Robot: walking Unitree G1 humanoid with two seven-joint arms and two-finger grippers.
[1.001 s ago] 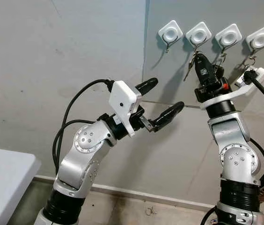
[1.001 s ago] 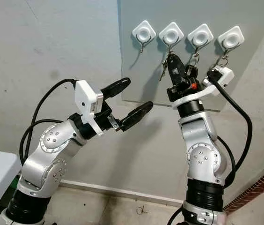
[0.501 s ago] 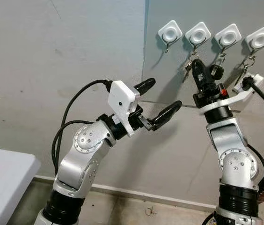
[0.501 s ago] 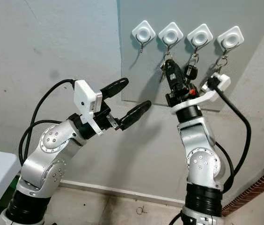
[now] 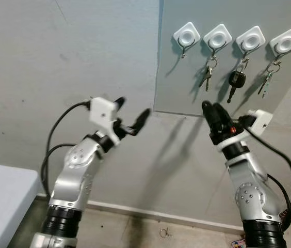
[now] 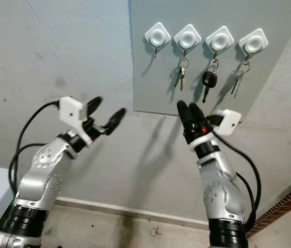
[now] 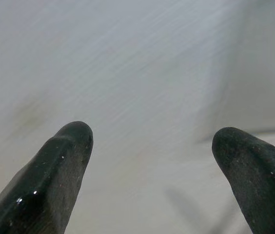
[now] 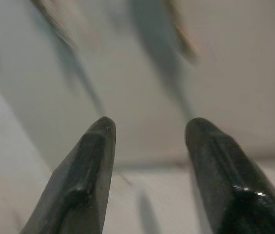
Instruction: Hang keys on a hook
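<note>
Keys (image 5: 207,75) hang from the second of four white, rounded-square hooks (image 5: 217,37) on a smooth grey panel (image 5: 187,82) fixed to the rough grey wall (image 5: 58,62). They are a small metal bunch on a ring, dangling straight down, above and beyond the right gripper's (image 5: 212,111) fingertips and apart from them. A black-headed car key (image 5: 235,81) hangs from the third hook and another thin metal bunch (image 5: 265,82) from the fourth; the first hook (image 5: 187,37) carries nothing.

Right gripper points up at the panel's lower edge, below the keys, its two tapered glossy black fingers set a narrow gap apart with nothing between them; the right wrist view shows the same gap, with blurred panel past the tips.

Left gripper (image 5: 131,114) is raised toward the bare wall, to the left of the panel, its jaws spread wide and empty. A white table corner (image 5: 1,191) sits low at the left.
</note>
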